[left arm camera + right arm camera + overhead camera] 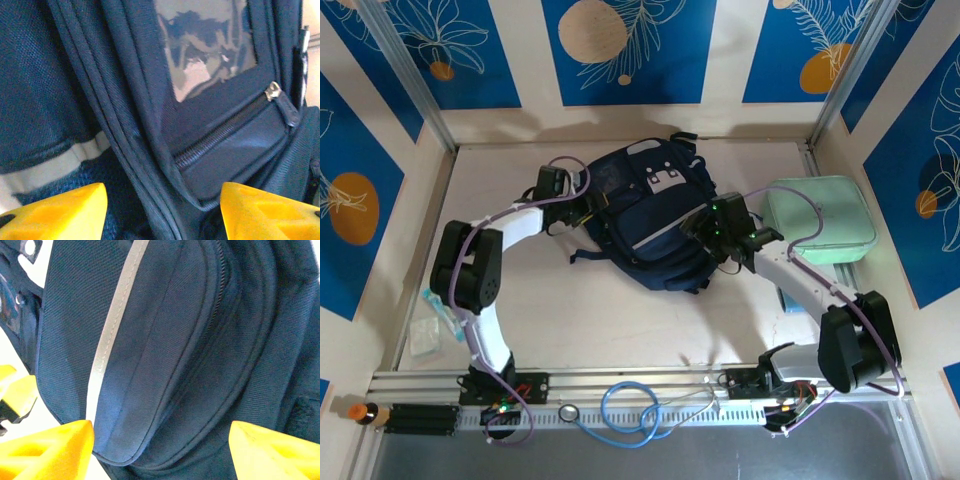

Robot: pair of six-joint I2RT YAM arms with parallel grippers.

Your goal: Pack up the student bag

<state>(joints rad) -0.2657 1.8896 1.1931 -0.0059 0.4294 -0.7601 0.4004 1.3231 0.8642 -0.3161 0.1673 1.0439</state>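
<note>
Yellow fingers (60, 215) of the left gripper (162, 207) sit closest to the lens, spread wide and empty, with the bag (140, 100) straight ahead and a pocket zip (220, 135) slanting rightward. The right gripper (161, 440) also gapes empty at the bag's pale stripe (112, 335). From above, the bag lies lengthwise away from the arm bases, between both grippers, each about equally near.

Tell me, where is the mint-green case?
In the top view, the mint-green case lies on the table at the right, just right of the student bag.
</note>
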